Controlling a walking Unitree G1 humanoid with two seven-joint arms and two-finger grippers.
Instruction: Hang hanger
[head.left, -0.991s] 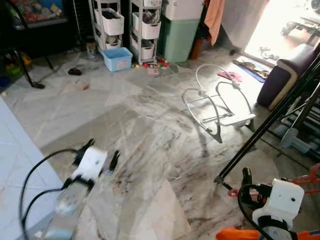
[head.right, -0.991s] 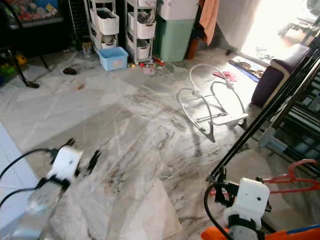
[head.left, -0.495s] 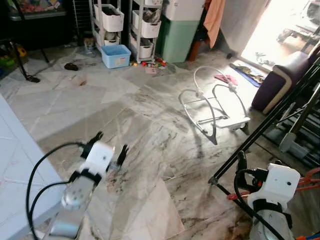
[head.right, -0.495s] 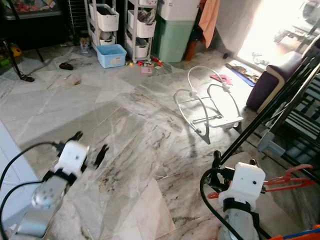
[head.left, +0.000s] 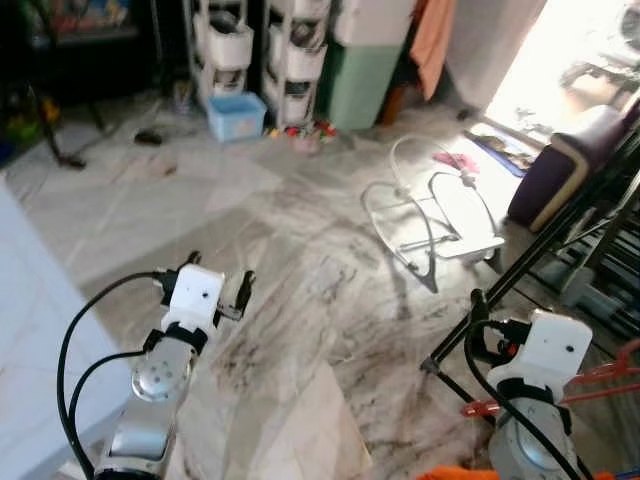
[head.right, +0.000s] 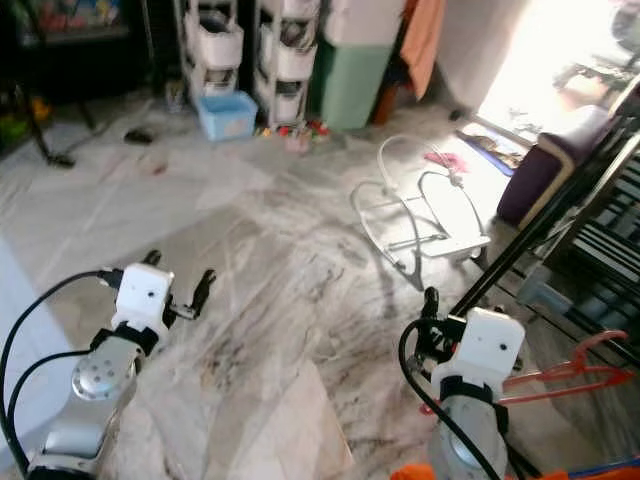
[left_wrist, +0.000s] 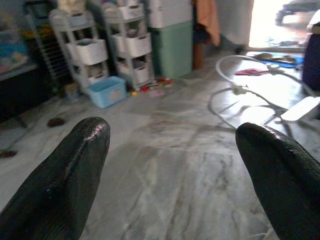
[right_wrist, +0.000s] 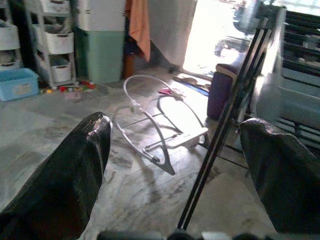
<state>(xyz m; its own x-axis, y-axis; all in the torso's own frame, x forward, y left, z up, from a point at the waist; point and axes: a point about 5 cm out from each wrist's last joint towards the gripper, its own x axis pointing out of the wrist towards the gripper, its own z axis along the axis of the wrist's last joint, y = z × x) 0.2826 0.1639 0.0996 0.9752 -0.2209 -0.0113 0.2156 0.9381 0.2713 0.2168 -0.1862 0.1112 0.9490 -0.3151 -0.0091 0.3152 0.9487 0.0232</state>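
Down by your right side, the red hanger (head.right: 570, 372) lies low near the black rack (head.right: 560, 215), just beside your right gripper (right_wrist: 175, 165), whose fingers are spread and hold nothing. Your left gripper (left_wrist: 175, 170) is spread too. You have stayed in about the same place and both arms have come up, so grab it next

A marbled grey floor (head.left: 300, 250) runs through the room. The left gripper (head.left: 218, 285) hovers at eight o'clock with its black fingers spread, holding nothing. The right gripper (head.left: 478, 305) sits at four o'clock; its fingers are apart. Just beside it, at the lower right edge, lies a red hanger (head.left: 600, 370). A white wire rocker frame (head.left: 430, 215) stands at two o'clock. A blue bin (head.left: 236, 116) sits at eleven o'clock, beside a green cabinet (head.left: 362, 70).
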